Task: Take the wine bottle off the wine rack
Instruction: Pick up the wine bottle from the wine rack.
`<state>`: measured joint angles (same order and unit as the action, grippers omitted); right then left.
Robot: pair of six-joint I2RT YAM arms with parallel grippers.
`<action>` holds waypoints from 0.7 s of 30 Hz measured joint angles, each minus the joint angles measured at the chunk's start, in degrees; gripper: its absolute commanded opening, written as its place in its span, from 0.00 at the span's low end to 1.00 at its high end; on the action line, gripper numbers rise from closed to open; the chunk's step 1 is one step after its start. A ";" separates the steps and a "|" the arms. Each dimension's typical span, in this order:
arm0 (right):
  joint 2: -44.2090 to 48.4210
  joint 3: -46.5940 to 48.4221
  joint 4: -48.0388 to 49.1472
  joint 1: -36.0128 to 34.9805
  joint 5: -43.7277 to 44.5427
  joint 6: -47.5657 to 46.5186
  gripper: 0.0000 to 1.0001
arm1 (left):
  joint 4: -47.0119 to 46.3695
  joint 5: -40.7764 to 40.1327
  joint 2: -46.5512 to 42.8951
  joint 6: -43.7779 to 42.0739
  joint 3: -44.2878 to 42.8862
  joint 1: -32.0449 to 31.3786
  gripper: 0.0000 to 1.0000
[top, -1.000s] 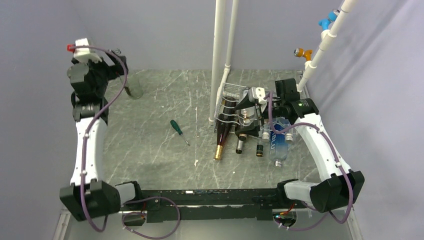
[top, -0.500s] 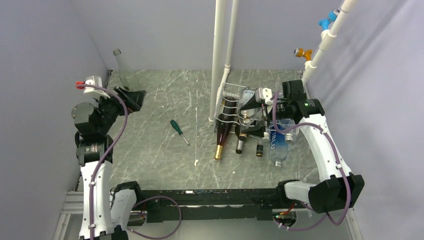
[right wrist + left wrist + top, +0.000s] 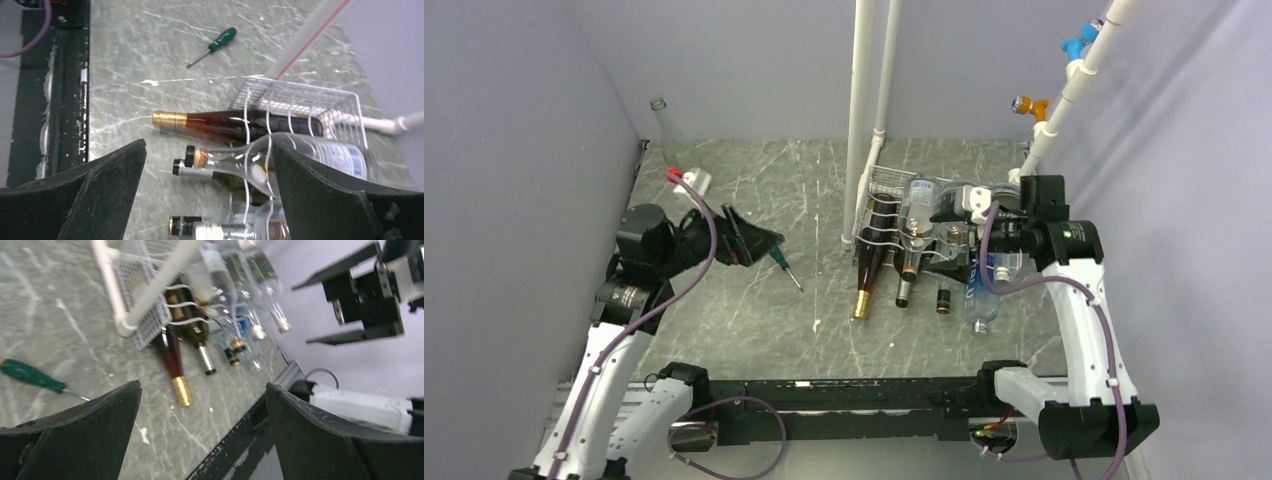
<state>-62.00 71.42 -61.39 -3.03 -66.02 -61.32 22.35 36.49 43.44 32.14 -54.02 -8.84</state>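
The white wire wine rack (image 3: 886,190) stands right of centre with several bottles lying in it, necks toward me. A dark red wine bottle with a gold cap (image 3: 865,278) lies at its left end, shown also in the right wrist view (image 3: 225,122) and the left wrist view (image 3: 170,357). A clear corked bottle (image 3: 300,147) lies on top. My right gripper (image 3: 944,240) hovers open over the bottle necks, nothing between its fingers (image 3: 209,145). My left gripper (image 3: 749,240) is open at mid-left, apart from the rack (image 3: 202,387).
A green-handled screwdriver (image 3: 776,256) lies on the table just beside the left gripper. A clear glass bottle (image 3: 664,128) stands in the back left corner. White pipes (image 3: 864,110) rise right behind the rack. A blue-labelled water bottle (image 3: 979,285) lies at the rack's right end.
My left arm has swung down from the back left corner toward the table's middle, leaving the clear bottle standing there. The right gripper has drawn back a little to the right.
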 measured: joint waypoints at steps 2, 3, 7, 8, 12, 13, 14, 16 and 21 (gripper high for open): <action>2.25 -0.85 0.24 2.75 -0.15 0.61 1.00 | 0.02 -2.10 -0.50 -0.04 -0.11 -5.84 1.00; 3.48 -1.51 0.37 4.33 -0.15 1.16 1.00 | 0.00 -3.43 -0.76 -0.02 -0.11 -9.01 1.00; 7.67 -5.07 2.21 9.97 -1.16 3.87 1.00 | -1.84 -8.13 -1.29 0.20 1.01 -18.88 0.99; 8.37 -5.95 2.78 11.06 -1.68 4.70 1.00 | -2.32 -9.60 -1.16 0.24 1.42 -21.75 0.99; 10.73 -9.86 6.34 17.27 -4.79 8.96 1.00 | -3.93 -15.96 1.20 0.22 1.68 -31.78 1.00; 10.99 -10.43 7.15 18.93 -5.64 9.97 1.00 | -4.74 -17.59 2.25 0.22 1.68 -33.44 1.00; 11.10 -10.80 7.93 20.46 -6.56 10.84 1.00 | -5.44 -19.17 3.34 0.20 1.68 -36.83 1.00; 11.02 -11.15 9.51 23.17 -8.28 12.57 1.00 | -7.08 -22.25 5.99 0.26 1.68 -41.03 1.00; 10.10 -13.09 13.77 27.87 -12.70 16.22 1.00 | -12.37 -29.83 13.09 0.90 1.64 -48.33 1.00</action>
<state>-51.90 58.33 -47.62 24.84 -78.72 -45.10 9.98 6.66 56.53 33.04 -52.38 -57.17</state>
